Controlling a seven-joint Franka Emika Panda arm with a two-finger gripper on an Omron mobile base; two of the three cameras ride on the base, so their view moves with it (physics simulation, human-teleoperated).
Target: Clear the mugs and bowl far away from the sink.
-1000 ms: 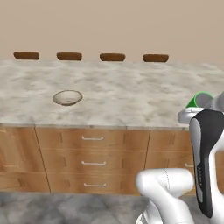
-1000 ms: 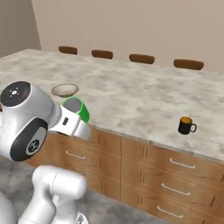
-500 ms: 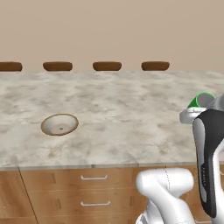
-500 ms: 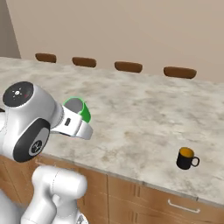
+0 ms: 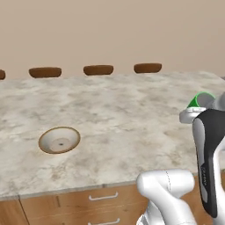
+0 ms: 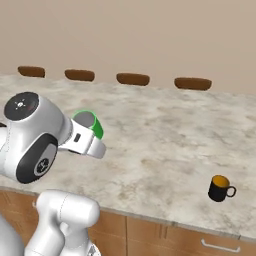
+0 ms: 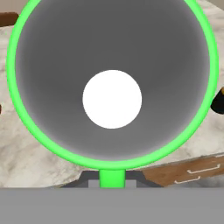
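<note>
**Green mug aloft over the marble desk**

Marble desk [image 5: 132, 110] stretches wide, wooden drawers below, brown stools along its far edge. On it sits the bowl [image 5: 59, 139], well apart from the black mug [image 6: 220, 188] near the front edge. The green mug [image 6: 90, 123] rides high, tipped on its side, in the end effector [image 6: 86, 131], whose fingers are pinched nearly together on its handle. Risk, I'd judge: such a thin handle pinch could slip and drop the mug.
</note>
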